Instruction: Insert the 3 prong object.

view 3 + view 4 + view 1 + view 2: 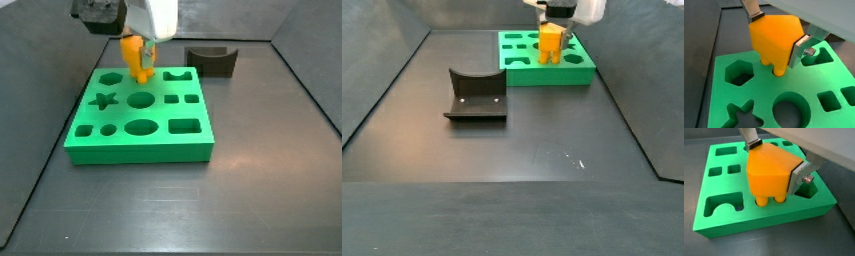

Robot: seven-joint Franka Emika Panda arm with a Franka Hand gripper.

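Observation:
My gripper [777,34] is shut on the 3 prong object [774,40], a bright orange block held upright with its prongs [778,70] pointing down. It also shows in the other wrist view [771,173], with the gripper [776,160] clamped on its sides. The prong tips [763,201] go into holes in the green board [757,220] near one edge. In one side view the gripper [138,42] [553,28] holds the block [138,62] [551,46] over the board's far part [147,145] [523,78], in the other over its near part.
The board has shaped holes: a hexagon [739,71], a star [743,117], an oval [791,110], a square [828,100] and an arch slot [721,205]. A dark grey block with a curved notch [211,60] [476,95] stands on the floor apart from the board.

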